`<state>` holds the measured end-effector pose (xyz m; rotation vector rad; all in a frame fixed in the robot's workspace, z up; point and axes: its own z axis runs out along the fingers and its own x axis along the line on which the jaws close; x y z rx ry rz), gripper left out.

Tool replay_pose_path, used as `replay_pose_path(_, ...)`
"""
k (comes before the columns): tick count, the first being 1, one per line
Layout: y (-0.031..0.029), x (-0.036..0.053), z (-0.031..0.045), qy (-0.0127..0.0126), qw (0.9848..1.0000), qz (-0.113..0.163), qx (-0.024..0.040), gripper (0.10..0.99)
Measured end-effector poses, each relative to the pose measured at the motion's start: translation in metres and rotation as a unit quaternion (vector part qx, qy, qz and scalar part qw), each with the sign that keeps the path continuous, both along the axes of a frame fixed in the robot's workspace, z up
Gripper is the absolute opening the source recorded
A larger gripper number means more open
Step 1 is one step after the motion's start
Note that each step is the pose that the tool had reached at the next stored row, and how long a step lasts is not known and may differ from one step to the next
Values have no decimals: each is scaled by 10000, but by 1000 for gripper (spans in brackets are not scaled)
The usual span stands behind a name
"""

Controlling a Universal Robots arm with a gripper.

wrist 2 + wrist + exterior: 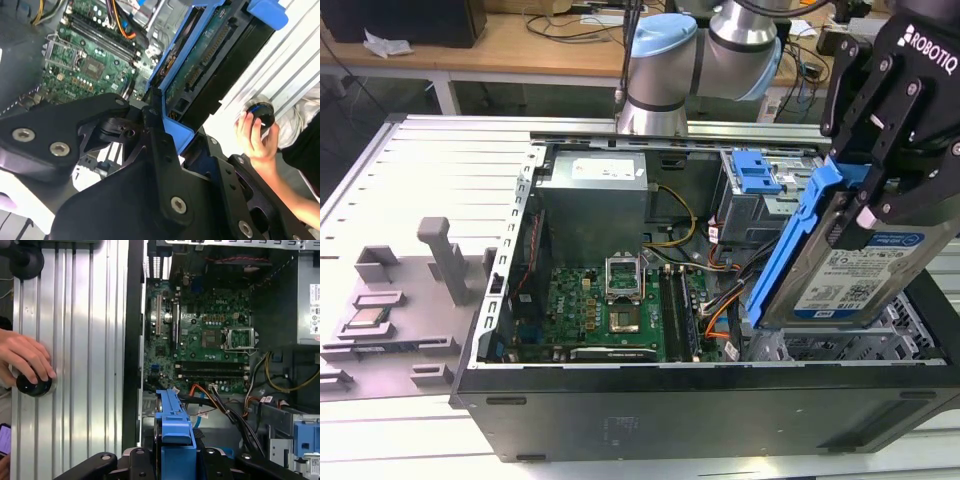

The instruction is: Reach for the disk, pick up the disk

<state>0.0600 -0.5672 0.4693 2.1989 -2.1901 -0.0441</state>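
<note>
The gripper [868,195] is clamped on the disk [855,275], its black fingers [900,110] closing across the upper end of the blue rail [795,250] that frames the drive. The disk is therefore directly between the jaws rather than off to any side of the tool. It hangs clear above the open computer case [620,410], over the drive-bay corner at the exterior view's right, near the case's front wall. Its long axis runs steeply, tilted from vertical: the upper end sits in the gripper and the lower end points down toward the bay and the orange cables [715,325]. The labelled face is turned toward the exterior camera; in the second wrist view the opposite face, a green circuit board [210,55], is exposed, with the rail [175,65] beside it. In the first wrist view the rail [172,425] projects from the gripper toward the motherboard [210,345]. A person's hand [25,360] rests on a black knob [32,385] on the ribbed table [90,340] beside the case.
</note>
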Motion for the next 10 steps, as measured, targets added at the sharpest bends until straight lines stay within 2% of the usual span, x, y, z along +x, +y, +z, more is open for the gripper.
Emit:
replay_pose_path(2,75,105,-60,13,10000,0,0,373)
replay_pose_path(3,137,181,-109,27,10000,-1,0,373)
replay_pose_path(4,167,220,-130,33,10000,0,0,373)
replay_pose_path(7,206,320,-169,44,10000,0,0,373)
replay_pose_path(8,209,404,-195,47,10000,-1,-3,373)
replay_pose_path(10,209,405,-198,47,10000,0,-2,373)
